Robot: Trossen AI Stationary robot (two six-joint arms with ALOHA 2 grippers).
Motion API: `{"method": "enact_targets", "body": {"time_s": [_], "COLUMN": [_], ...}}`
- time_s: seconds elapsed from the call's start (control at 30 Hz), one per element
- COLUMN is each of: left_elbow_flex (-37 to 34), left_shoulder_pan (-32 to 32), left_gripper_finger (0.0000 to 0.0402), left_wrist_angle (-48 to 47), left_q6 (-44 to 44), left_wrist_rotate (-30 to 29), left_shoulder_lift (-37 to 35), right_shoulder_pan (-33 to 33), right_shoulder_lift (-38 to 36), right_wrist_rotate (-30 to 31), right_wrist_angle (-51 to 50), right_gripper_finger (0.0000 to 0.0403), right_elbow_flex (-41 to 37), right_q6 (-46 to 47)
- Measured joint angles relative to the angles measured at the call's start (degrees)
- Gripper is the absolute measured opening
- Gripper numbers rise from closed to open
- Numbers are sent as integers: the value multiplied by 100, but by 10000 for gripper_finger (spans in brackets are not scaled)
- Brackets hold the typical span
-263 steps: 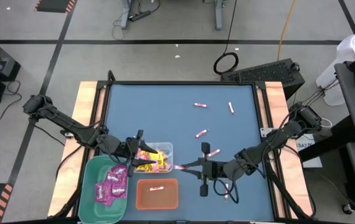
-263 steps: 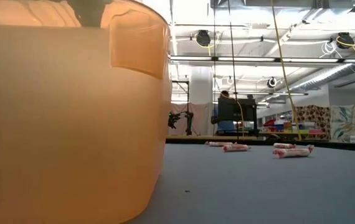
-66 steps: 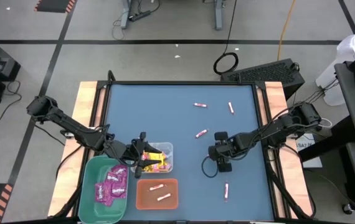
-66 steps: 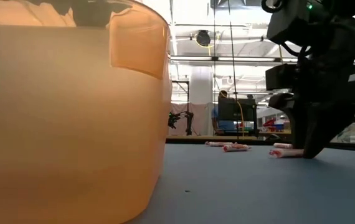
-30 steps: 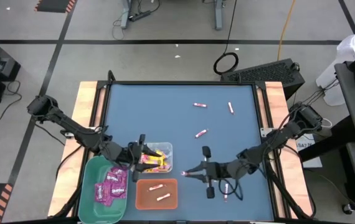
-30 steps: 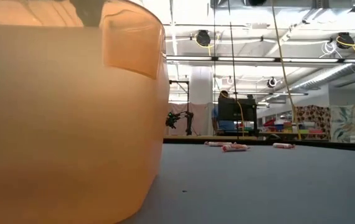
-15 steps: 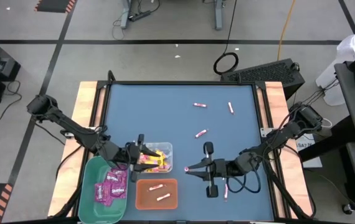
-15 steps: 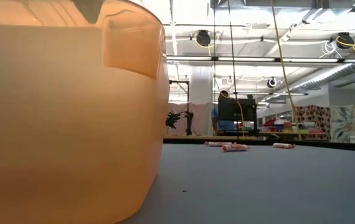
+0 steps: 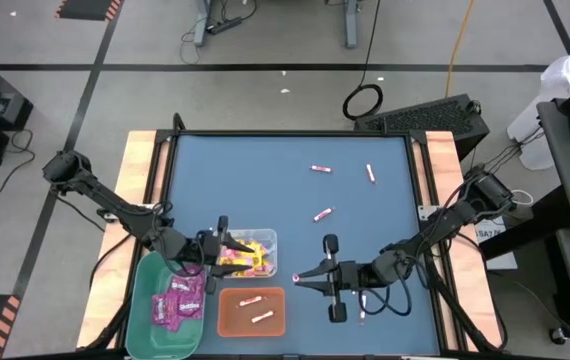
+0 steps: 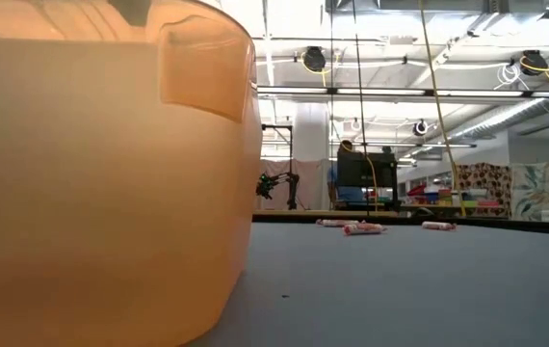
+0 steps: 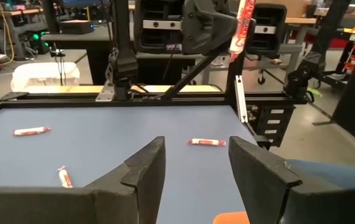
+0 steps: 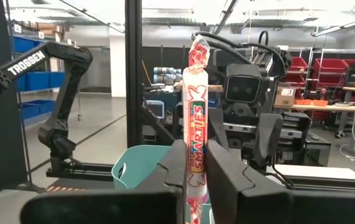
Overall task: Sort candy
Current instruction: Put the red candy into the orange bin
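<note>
Magenta packets [image 9: 178,300] piled in green bin [image 9: 143,318] at table's 7 o'clock corner. Left gripper [image 9: 221,248], fingers spread and empty, above clear bin [image 9: 270,240] with yellow packets [image 9: 246,257]. Two pink-and-white sticks [image 9: 257,309] in orange bin [image 9: 227,318] toward 6 o'clock. Right gripper [image 9: 296,277] clenched on held stick [image 12: 195,140], hovering just at 3 o'clock of clear bin. Loose sticks [image 9: 322,214] scattered from centre toward 1 o'clock; one more stick [image 9: 362,315] near 5 o'clock.

Bright, even ceiling light fills every view; shadows stay faint. The orange bin [image 10: 101,173] looms blurred, and ceiling lamps [image 10: 315,60] glare.
</note>
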Motion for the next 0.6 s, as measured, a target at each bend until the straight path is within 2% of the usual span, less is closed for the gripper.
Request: {"method": "enact_targets", "body": {"time_s": [0.3,0.6], "left_elbow_flex": [0,0], "left_shoulder_pan": [0,0], "left_gripper_finger": [183,183], "left_wrist_angle": [35,42], "left_q6": [-11,-13], "left_wrist_rotate": [0,0], "left_shoulder_lift": [1,0], "right_shoulder_pan": [-4,180], "right_shoulder_lift": [9,9], "right_wrist_rotate": [-12,-254], "right_wrist_angle": [31,-63], "right_gripper_finger": [29,29], "right_elbow_flex": [0,0], "right_q6": [-528,-1786]}}
